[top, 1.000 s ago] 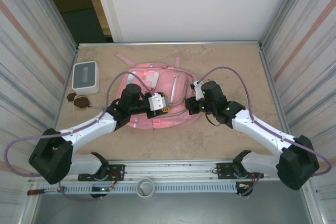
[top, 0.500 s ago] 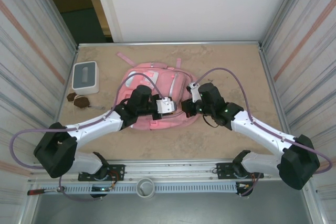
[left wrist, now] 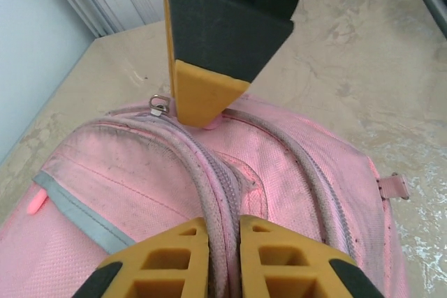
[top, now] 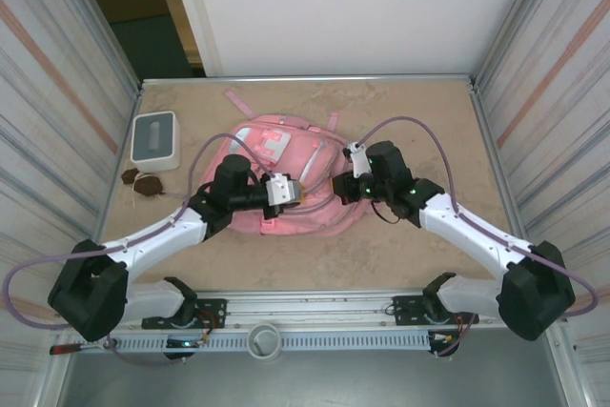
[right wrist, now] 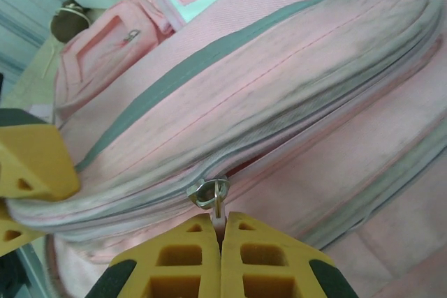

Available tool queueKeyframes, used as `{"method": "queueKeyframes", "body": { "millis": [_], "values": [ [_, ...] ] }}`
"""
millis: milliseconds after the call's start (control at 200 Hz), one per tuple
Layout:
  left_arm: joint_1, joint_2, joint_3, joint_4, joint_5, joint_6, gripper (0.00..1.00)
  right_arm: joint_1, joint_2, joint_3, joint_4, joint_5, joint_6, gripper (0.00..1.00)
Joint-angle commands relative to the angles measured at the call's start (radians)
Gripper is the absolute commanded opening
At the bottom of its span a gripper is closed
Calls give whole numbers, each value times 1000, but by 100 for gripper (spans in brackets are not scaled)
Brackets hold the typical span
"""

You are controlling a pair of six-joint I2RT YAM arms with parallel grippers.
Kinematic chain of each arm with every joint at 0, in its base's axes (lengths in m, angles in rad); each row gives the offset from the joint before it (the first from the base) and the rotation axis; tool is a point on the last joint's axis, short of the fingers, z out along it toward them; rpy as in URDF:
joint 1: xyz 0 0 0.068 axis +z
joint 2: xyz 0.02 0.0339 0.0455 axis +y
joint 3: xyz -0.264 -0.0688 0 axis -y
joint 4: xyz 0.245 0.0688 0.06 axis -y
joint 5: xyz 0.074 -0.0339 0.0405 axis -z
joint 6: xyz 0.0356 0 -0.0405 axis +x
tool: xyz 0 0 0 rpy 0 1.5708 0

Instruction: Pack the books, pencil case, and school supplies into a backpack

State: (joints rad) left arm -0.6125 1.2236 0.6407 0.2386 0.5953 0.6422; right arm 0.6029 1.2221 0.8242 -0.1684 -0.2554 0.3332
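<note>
Backpack [top: 319, 216] lies flat mid-table. Half a second ago my left gripper [left wrist: 223, 225] was shoved further across it. It's backed off now, fingers pinched on the zipper seam. The right gripper [right wrist: 222, 232] is clamped on the zipper pull [right wrist: 211, 192] at the backpack's right side. I reckon everything's inside and I'm just zipping up.

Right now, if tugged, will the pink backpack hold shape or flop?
Probably floppy: the backpack bunches into a ridge in the left gripper. Lying flat, it likely slides, not tips. A tug from the right gripper on the zipper pull may drag it.
</note>
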Motion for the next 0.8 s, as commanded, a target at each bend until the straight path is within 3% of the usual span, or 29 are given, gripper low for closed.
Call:
{"method": "queueKeyframes", "body": {
  "millis": [0,205,431,616,792],
  "values": [
    [56,-53,-30,72,58,-53,7,-52,71,81,-101,163,36,0],
    [82,-70,-64,111,57,-65,7,-68,172,155,-176,218,59,0],
    [85,-64,-49,72,42,-56,10,-68,170,152,-109,108,61,0],
    [45,-63,-16,10,-41,-67,41,-41,104,126,-47,57,49,0],
    [-75,-51,66,-109,-269,-103,56,-4,57,98,-1,46,54,0]
  ]
}}
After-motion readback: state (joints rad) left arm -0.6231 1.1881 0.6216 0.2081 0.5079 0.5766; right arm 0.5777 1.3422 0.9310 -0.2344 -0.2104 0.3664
